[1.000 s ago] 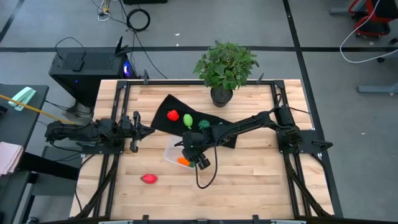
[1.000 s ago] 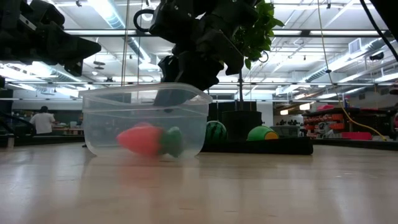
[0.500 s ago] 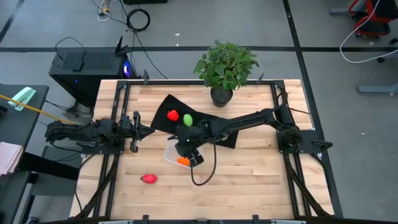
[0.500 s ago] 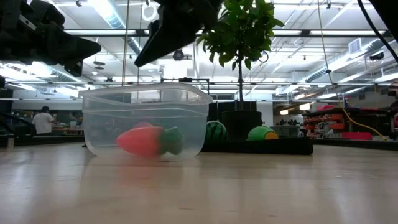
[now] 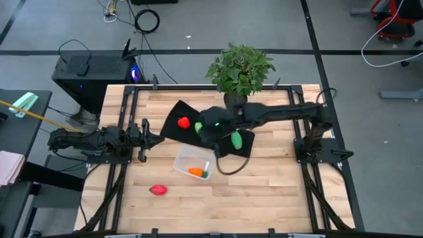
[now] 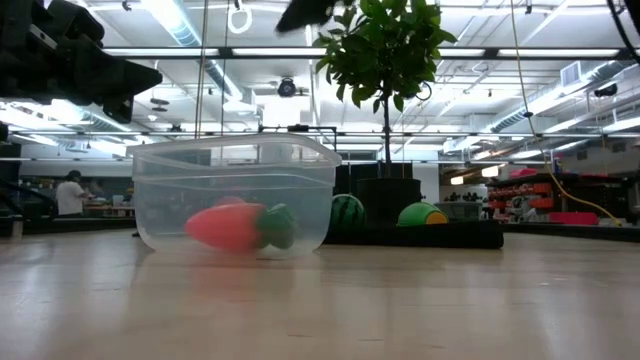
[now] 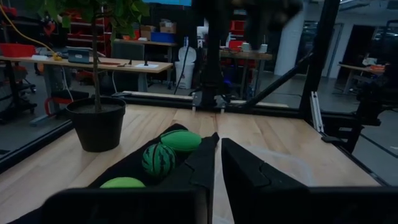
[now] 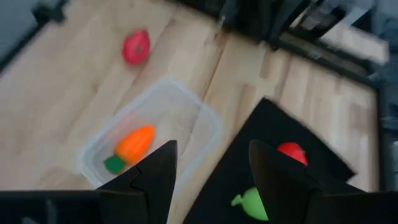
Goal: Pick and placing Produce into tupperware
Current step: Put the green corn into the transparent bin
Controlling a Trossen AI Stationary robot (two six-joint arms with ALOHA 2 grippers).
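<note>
right end effector [image 8: 208, 180]: fingers spread, carrying nothing, rising and moving away above the black mat [image 5: 173, 116] | carrot [image 5: 195, 172] lying in tupperware [image 5: 187, 158] mid-bench | red piece [image 5: 157, 190] sitting outside it | left end effector [image 7: 217, 171]: narrow gap, waiting at left edge

The left pincer [image 7: 217, 163], its two dark fingers [image 7: 198, 168] drawn close with only a narrow slit between them, fills the foreground above a pale wooden counter [image 7: 273, 134]. Beyond it, on a black mat [image 7: 134, 167], lie three green pieces of produce: a dark striped melon [image 7: 158, 160], a smooth oval one [image 7: 180, 140] just behind it, and a lighter green one [image 7: 122, 183] partly hidden by the fingers. A dark plant pot [image 7: 97, 122] stands on the counter near the mat, with a blurred dark arm [image 7: 249, 15] raised above the counter beyond the pincer
</note>
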